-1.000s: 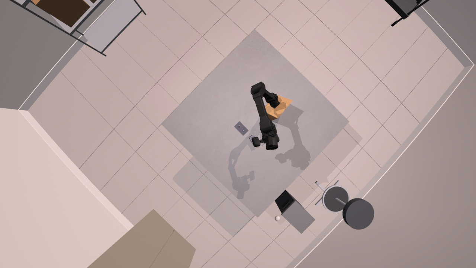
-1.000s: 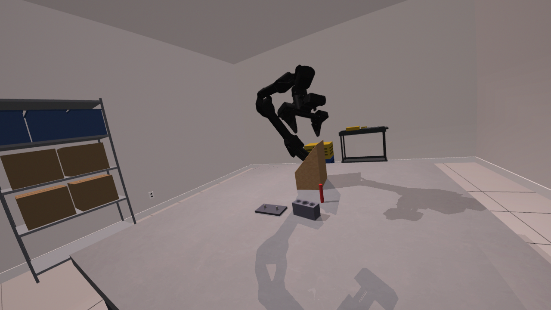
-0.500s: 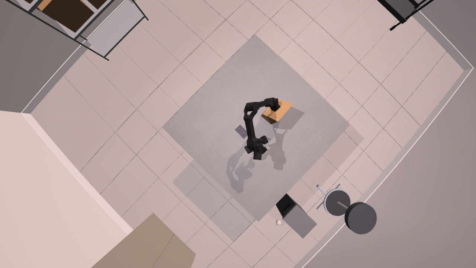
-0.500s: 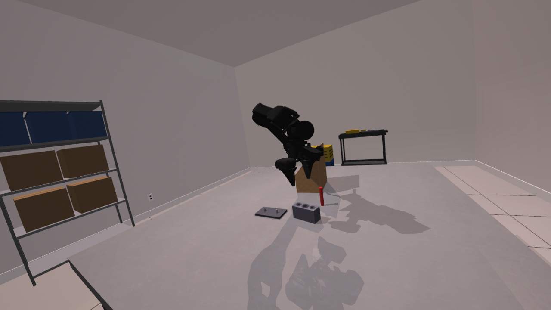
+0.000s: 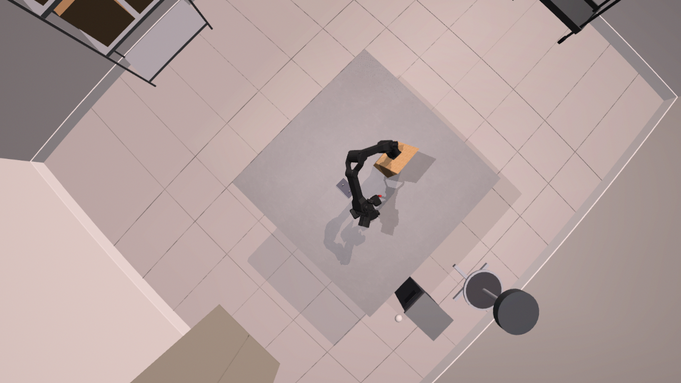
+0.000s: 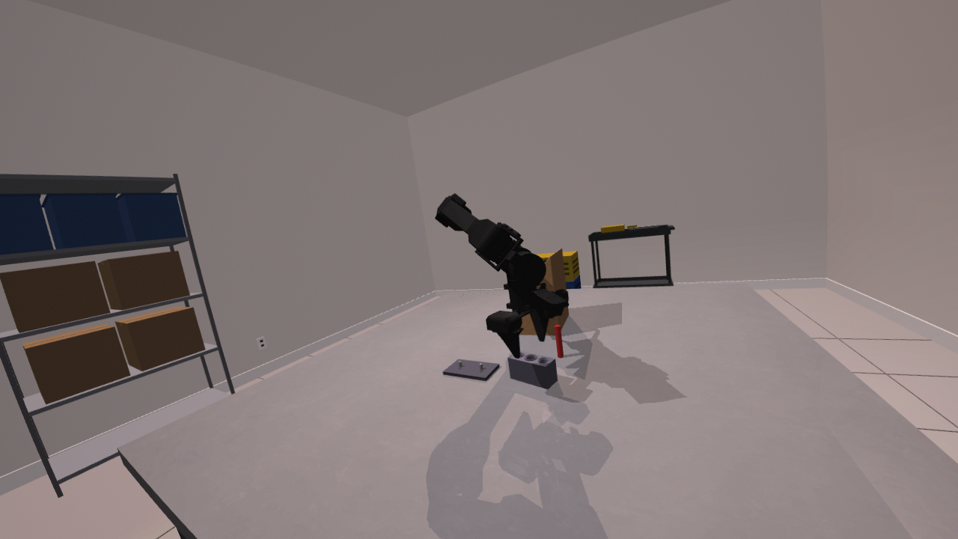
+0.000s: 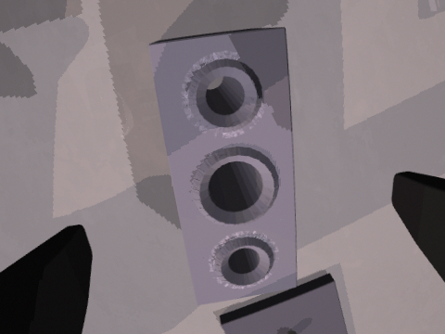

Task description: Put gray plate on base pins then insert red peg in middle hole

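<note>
The big gray desk (image 5: 304, 142) (image 6: 334, 436) (image 7: 28, 153) has a flat base (image 5: 341, 185) (image 6: 471, 370) (image 7: 301, 313) with two pins, a gray block (image 6: 532, 373) (image 7: 232, 140) with three holes just beside it, a red peg (image 5: 379, 196) (image 6: 558, 341) standing up, and a slanted wooden block (image 5: 404, 157) (image 6: 555, 275).

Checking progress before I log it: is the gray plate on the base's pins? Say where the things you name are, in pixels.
No, both pins (image 6: 459, 363) (image 6: 480, 367) stand bare.
</note>
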Tool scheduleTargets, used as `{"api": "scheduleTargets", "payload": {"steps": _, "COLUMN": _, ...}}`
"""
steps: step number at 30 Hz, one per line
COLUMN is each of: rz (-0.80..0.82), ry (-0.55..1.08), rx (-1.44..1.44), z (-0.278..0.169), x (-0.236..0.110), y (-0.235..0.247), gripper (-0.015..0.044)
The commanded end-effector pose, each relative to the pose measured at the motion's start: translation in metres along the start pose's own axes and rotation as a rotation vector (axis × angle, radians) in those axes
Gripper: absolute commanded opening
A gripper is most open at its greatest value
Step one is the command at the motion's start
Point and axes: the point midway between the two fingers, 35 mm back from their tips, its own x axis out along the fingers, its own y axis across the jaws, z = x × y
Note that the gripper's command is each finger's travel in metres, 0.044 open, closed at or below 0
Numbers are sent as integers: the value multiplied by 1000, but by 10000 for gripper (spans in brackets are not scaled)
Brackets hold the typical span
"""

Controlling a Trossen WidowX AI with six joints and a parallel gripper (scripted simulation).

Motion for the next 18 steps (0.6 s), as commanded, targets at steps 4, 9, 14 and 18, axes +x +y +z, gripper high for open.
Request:
{"api": "scheduleTargets", "payload": {"steps": 4, "rz": 1, "ry": 7, "rx": -4, "z": 0, "x": 12, "y": 0, "gripper": 440}}
{"api": "scheduleTargets", "payload": {"steps": 9, "rz": 1, "ry": 7, "rx": -4, "z": 0, "x": 20, "y": 0, "gripper": 440}}
{"api": "scheduleTargets", "payload": {"steps": 14, "rz": 0, "ry": 7, "rx": -4, "z": 0, "x": 28, "y": 0, "gripper": 440}}
{"api": "scheduleTargets", "payload": {"steps": 18, "rz": 0, "ry": 8, "rx": -4, "z": -1, "x": 35, "y": 0, "gripper": 440}}
